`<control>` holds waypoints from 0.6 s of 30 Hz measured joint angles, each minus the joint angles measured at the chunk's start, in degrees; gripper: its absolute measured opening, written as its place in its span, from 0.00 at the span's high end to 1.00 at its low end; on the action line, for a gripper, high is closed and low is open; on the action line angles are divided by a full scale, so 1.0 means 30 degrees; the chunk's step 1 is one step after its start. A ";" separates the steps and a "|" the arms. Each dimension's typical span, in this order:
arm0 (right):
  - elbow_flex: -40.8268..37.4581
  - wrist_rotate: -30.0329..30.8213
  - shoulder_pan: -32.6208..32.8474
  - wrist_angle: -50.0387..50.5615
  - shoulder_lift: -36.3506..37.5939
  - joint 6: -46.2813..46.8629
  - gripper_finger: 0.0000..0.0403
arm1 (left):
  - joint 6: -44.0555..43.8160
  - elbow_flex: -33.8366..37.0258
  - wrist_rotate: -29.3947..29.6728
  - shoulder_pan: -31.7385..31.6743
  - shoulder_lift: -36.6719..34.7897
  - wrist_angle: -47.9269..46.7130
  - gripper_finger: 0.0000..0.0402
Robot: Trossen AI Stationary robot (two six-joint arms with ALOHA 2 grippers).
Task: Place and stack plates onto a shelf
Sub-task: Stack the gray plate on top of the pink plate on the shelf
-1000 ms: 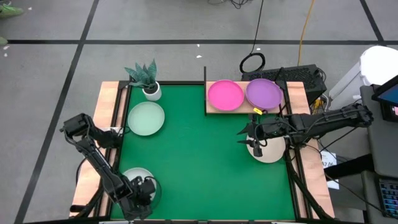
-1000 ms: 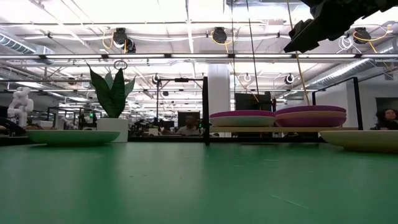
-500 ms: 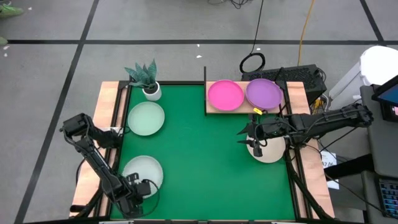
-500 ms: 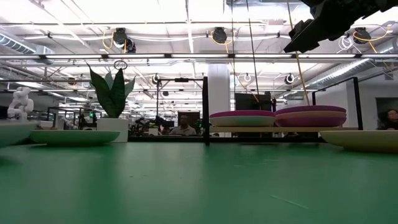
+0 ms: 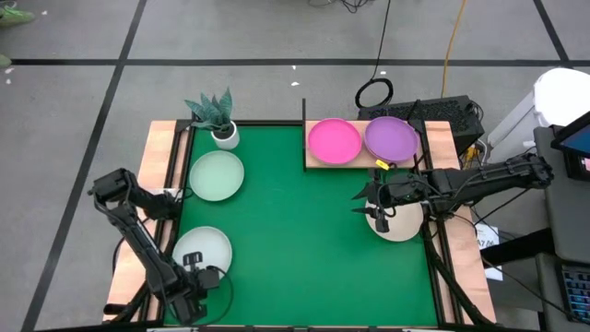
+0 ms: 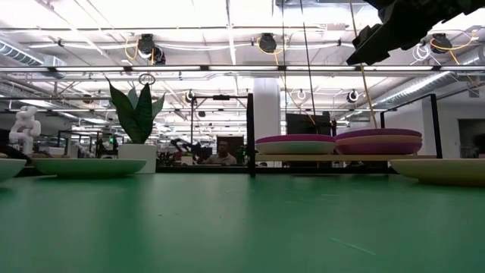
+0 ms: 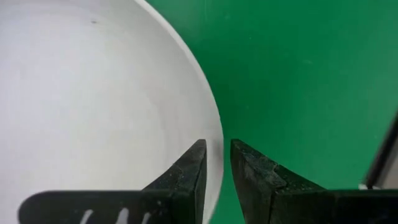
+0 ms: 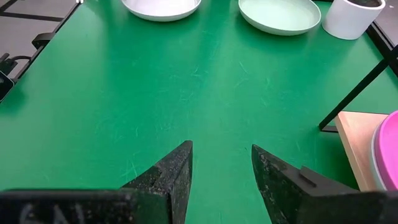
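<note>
A white plate sits near the mat's near-left corner, and my left gripper is part open around its near edge. My right gripper hangs open above a beige plate at the mat's right edge, touching nothing. The wooden shelf at the far right carries a hot pink plate and a purple plate, each stacked on another plate. A pale mint plate rests flat on the mat at the left. My left gripper straddles the white plate's rim. One finger is over the plate's inside and the other is outside it. The fingers come from the table's near side. The low view shows the plate low at the mat's left edge; whether it is lifted clear I cannot tell.
A small white pot with a plant stands at the far-left corner beside the mint plate. A dark upright post marks the shelf's left end. The green mat between the two arms is bare. Wooden strips border the mat left and right.
My left gripper has moved a little to the left and toward the table's far side, with the white plate's rim between its fingers. More of the plate now shows beyond the gripper. In the low view the plate's edge came in at the left, higher, and has since sunk lower.
</note>
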State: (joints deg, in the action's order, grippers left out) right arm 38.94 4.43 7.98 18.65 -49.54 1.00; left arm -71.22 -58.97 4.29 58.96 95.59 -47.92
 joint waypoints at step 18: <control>0.0000 -0.0007 0.0002 0.0024 0.0007 -0.0009 0.64 | -0.5110 -0.1761 0.0071 0.1324 0.0000 -0.1985 0.81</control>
State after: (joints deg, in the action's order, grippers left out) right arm 38.94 4.40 7.99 18.72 -49.52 0.97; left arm -86.55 -64.25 4.51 62.93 95.59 -53.88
